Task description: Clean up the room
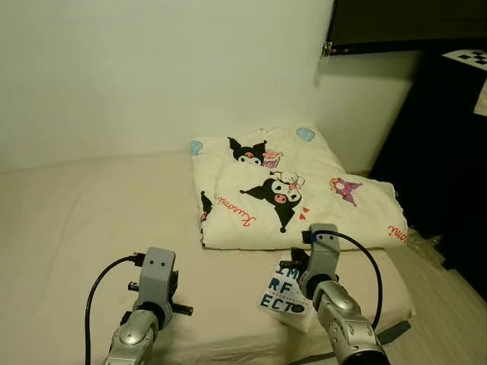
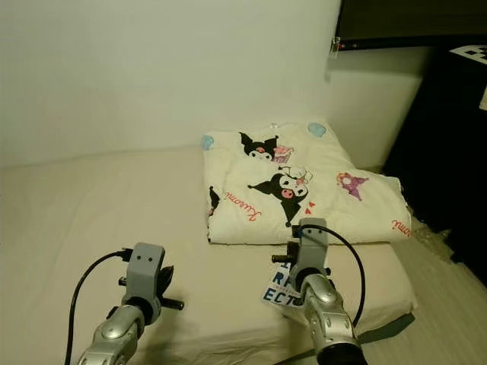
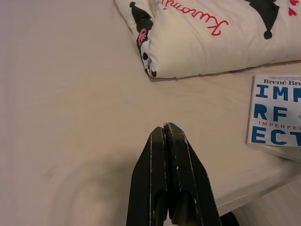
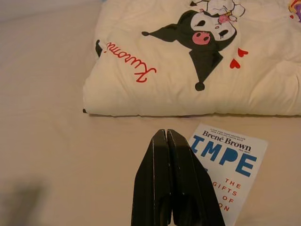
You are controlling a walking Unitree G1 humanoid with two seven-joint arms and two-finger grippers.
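A white book (image 1: 281, 293) with large blue letters lies flat near the front right corner of the bed (image 1: 91, 220). Just behind it rests a folded cream blanket (image 1: 289, 190) printed with black cartoon characters and red script. My right gripper (image 4: 166, 133) is shut and empty, hovering well above the sheet with the book (image 4: 230, 160) just beside its tips and the blanket (image 4: 188, 61) beyond. My left gripper (image 3: 164, 128) is also shut on nothing, above bare sheet to the left of the book (image 3: 277, 115) and the blanket's corner (image 3: 197, 47).
A white wall runs behind the bed. Dark furniture (image 1: 449, 152) stands at the right, with a dark shelf edge (image 1: 380, 46) high up. A strip of pale floor (image 1: 449, 296) lies between the bed's right edge and that furniture.
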